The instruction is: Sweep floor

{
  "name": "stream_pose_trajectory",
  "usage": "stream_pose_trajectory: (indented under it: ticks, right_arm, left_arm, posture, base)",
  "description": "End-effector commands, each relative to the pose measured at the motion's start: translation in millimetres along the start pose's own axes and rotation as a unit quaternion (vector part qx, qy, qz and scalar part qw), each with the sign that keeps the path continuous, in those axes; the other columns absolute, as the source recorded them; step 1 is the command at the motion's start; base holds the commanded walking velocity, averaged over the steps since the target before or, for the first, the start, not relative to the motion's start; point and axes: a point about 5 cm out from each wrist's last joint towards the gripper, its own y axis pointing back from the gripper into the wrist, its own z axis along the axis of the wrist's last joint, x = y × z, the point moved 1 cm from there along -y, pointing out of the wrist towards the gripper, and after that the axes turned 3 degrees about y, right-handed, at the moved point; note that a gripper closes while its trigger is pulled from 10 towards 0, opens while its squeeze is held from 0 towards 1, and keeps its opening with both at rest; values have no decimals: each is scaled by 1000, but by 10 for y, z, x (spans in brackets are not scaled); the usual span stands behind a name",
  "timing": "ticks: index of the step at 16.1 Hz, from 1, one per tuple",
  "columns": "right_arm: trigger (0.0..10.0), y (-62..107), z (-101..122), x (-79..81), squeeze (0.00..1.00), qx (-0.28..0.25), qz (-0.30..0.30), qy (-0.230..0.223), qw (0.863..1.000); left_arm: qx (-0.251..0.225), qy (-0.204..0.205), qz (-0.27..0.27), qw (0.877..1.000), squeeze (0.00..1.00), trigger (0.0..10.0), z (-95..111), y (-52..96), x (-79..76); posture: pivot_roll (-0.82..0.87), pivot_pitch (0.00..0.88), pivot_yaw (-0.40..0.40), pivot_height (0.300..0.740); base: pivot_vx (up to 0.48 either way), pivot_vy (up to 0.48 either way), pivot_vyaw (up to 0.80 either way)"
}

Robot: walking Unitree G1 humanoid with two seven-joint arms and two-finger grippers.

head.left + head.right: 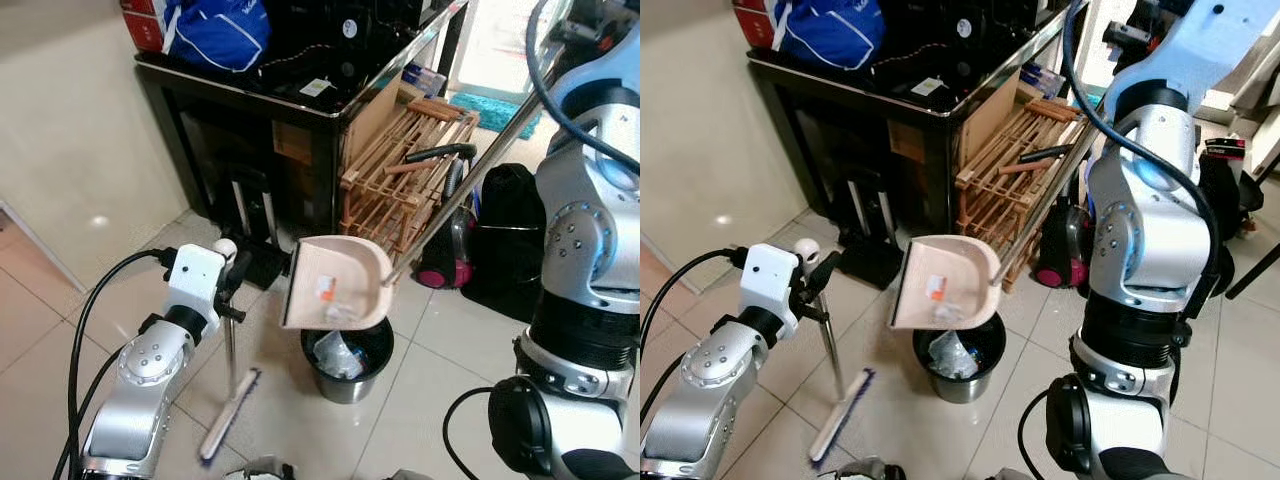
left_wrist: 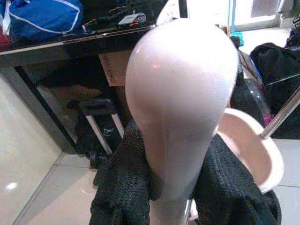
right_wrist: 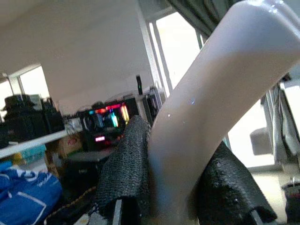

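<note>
My left gripper (image 1: 234, 268) is shut on the pale knob (image 2: 183, 93) at the top of the broom handle. The thin broom pole (image 1: 230, 345) stands nearly upright, and its brush head (image 1: 228, 415) rests on the tiles left of the bin. A pink dustpan (image 1: 336, 285) hangs tilted above the small metal bin (image 1: 347, 362), with scraps of litter (image 1: 326, 291) lying in it. Its long metal handle (image 1: 460, 190) runs up to the right. In the right wrist view, my right gripper (image 3: 173, 187) is shut on the dustpan handle's white grip (image 3: 211, 93).
A black glass-topped cabinet (image 1: 250, 90) with a blue bag (image 1: 215, 30) stands behind. A wooden rack (image 1: 400, 170), a magenta vacuum cleaner (image 1: 445, 260) and a black bag (image 1: 505, 240) crowd the right. Open tiles (image 1: 60, 330) lie to the left.
</note>
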Motion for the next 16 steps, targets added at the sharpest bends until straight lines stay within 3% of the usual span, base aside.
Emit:
stream_pose_trajectory:
  ticks: [1, 7, 8, 12, 16]
  right_arm:
    - [10000, 32, 149, 28, 0, -46, 5, -3, 999]
    - [10000, 138, 254, 287, 0, -131, 79, 77, 985]
    - [10000, 192, 259, 374, 0, -160, 106, 111, 975]
    - [10000, 327, 152, 592, 0, -176, 155, 118, 965]
    - [10000, 423, 73, 696, 0, -183, 184, 122, 958]
  left_arm:
    - [-7, -7, -4, 1000, 0, 10000, 35, -6, 3]
    - [-8, -9, -5, 1000, 0, 10000, 34, -7, -12]
    - [-8, -8, -3, 1000, 0, 10000, 36, -10, -2]
    - [-6, -11, 0, 1000, 0, 10000, 19, 2, 19]
    - [-1, -11, 2, 1000, 0, 10000, -30, -3, 42]
  posture:
    - [-10, 54, 52, 740]
    - [-6, 55, 49, 740]
    - [-2, 55, 46, 740]
    - [4, 59, 39, 740]
    - [2, 61, 37, 740]
  base:
    - [0, 0, 0]
    - [0, 0, 0]
    - [0, 0, 0]
    - [0, 0, 0]
    - [0, 0, 0]
